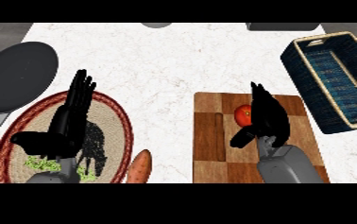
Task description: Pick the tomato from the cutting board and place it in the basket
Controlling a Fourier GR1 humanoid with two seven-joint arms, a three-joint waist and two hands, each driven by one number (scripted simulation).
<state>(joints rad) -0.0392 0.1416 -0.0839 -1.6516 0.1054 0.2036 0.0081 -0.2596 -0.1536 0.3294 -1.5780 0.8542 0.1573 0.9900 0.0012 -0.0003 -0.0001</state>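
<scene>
right hand (268,119): fingers straight, up against the tomato (242,115) on the cutting board (209,138), maybe touching
left hand (66,124): open, holding nothing, over the placemat (115,109)
basket (307,57): well apart

One tomato (242,115), one cutting board (209,138), one basket (327,83), one placemat (118,119) (woven-rimmed), one sweet potato (138,167).

No text, label, brand, number or sign can be read anywhere on the table or on the things that stand on it.
</scene>
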